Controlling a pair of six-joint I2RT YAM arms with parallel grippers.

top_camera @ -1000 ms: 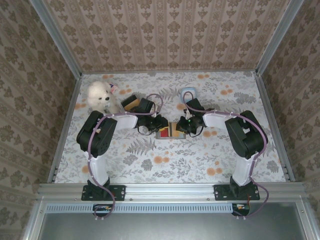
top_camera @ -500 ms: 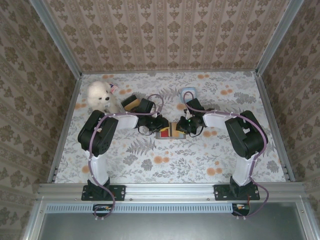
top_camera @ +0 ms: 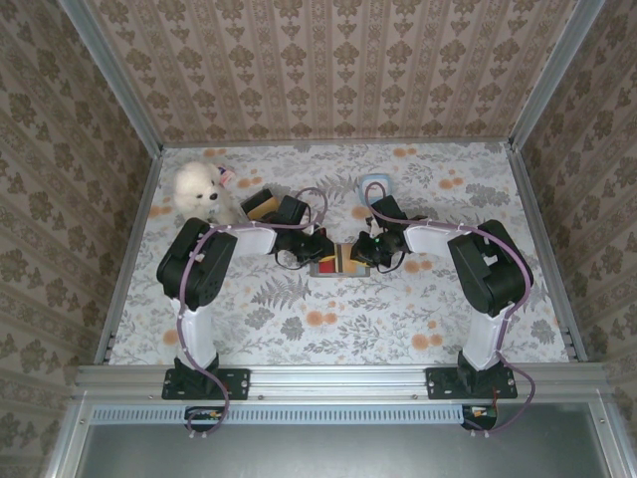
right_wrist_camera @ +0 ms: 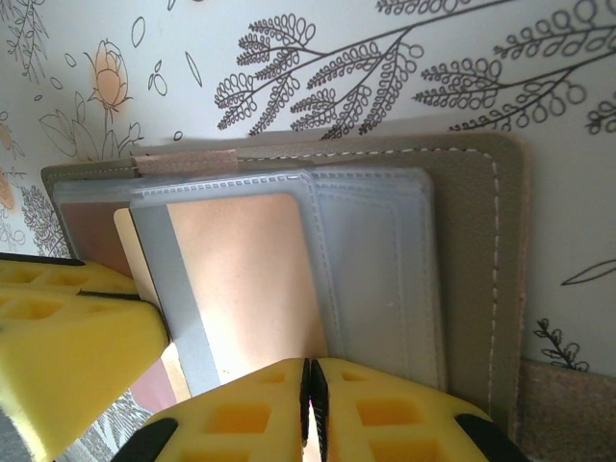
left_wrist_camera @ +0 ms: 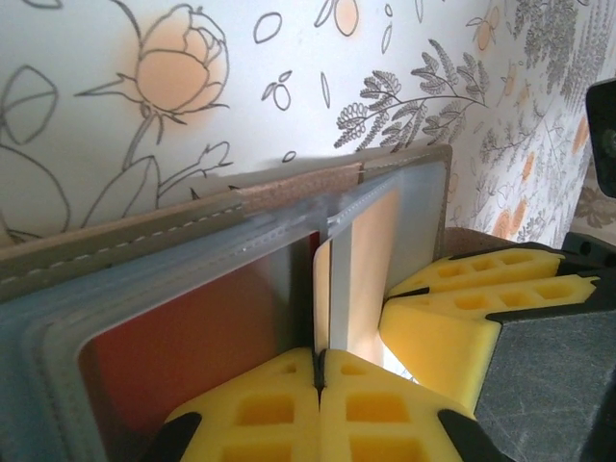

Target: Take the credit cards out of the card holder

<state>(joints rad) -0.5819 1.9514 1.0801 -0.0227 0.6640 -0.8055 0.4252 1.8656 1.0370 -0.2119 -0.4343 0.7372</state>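
Note:
The grey-brown card holder [top_camera: 338, 261] lies open on the table between both grippers. Its stitched cover [right_wrist_camera: 481, 269] and grey-blue pockets face up. A red card [left_wrist_camera: 183, 337] sits in its left pocket. A tan card with a grey stripe [right_wrist_camera: 250, 279] stands up from the middle and appears edge-on in the left wrist view [left_wrist_camera: 339, 279]. My left gripper [left_wrist_camera: 319, 371] is shut on that card's near edge. My right gripper [right_wrist_camera: 308, 385] is slightly open with nothing between its pads, its tips resting on the holder's right pocket. Its yellow fingers [left_wrist_camera: 462, 308] show beside the card.
A white plush toy [top_camera: 202, 189] sits at the back left, with a black and tan striped block [top_camera: 261, 205] beside it. A light-blue ring-shaped object [top_camera: 373, 182] lies at the back centre. Patterned walls close in the table on three sides.
The left arm's elbow has edged slightly to the right. The holder and the right arm stay where they were.

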